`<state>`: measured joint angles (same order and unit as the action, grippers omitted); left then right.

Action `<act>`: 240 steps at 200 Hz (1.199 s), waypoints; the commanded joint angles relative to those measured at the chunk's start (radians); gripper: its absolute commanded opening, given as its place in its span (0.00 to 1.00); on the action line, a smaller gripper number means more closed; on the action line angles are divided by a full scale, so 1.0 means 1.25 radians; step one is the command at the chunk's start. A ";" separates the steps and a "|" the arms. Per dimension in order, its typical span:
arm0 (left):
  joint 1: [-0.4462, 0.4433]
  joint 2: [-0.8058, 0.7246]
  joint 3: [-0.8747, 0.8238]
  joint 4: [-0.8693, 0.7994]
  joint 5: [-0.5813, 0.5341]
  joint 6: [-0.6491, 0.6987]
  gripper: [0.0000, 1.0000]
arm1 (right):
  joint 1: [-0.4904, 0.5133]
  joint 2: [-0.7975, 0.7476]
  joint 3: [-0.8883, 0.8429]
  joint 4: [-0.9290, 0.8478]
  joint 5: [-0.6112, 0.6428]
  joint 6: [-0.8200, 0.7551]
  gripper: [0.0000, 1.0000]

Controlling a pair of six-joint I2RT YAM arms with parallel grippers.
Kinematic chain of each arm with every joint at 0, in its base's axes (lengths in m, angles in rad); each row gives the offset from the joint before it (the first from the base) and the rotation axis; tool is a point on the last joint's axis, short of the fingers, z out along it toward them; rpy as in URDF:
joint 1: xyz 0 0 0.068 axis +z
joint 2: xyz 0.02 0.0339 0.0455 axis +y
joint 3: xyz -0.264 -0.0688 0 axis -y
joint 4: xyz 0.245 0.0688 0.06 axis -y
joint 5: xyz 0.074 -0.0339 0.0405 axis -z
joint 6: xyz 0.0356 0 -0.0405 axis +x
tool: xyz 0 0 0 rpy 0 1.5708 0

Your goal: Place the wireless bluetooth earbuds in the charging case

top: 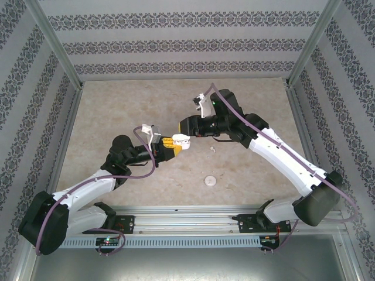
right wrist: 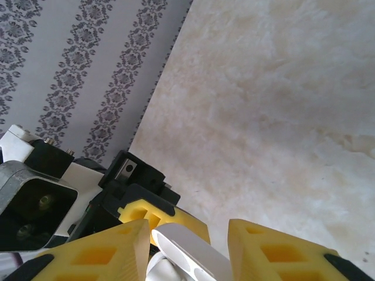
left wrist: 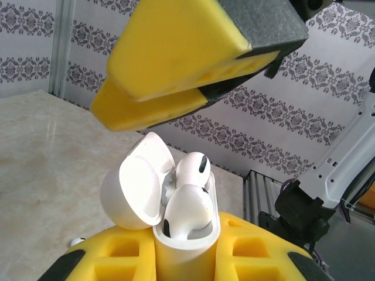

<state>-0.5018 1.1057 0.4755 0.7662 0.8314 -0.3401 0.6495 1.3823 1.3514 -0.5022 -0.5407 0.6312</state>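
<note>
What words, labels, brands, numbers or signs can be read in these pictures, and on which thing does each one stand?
None can be read.
The charging case and the earbuds show no print.
The wallpaper bears a floral pattern, no letters.
The round white disc on the table is too small to tell.

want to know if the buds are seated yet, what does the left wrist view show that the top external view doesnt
Left wrist view: the charging case with its lid open, and two earbuds in its wells. The near one looks tilted, maybe not fully down.
Top external view: both arms at full length, and a round white thing lying on the table.
Both: the left gripper shut on the case, with the right gripper open close above it.
</note>
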 commanded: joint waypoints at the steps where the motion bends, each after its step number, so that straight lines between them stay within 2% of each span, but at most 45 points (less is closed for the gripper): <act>1: 0.006 -0.013 0.026 0.000 0.020 0.021 0.00 | -0.006 0.014 -0.016 0.029 -0.055 0.020 0.39; 81: 0.006 -0.011 0.025 -0.007 0.010 0.024 0.00 | -0.006 0.023 -0.010 0.005 -0.086 0.012 0.39; 117: 0.006 -0.014 0.022 -0.006 0.005 0.022 0.00 | -0.005 0.024 -0.011 -0.034 -0.067 -0.009 0.43; 180: 0.006 -0.017 0.006 -0.007 -0.023 0.015 0.00 | 0.003 0.024 -0.001 -0.034 -0.107 -0.004 0.42; 240: 0.011 0.008 -0.028 0.016 -0.061 -0.029 0.00 | 0.035 -0.030 -0.022 -0.072 -0.095 -0.014 0.42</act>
<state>-0.5018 1.1061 0.4530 0.7319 0.8108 -0.3443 0.6582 1.3983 1.3411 -0.5278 -0.6182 0.6258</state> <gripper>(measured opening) 0.124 0.415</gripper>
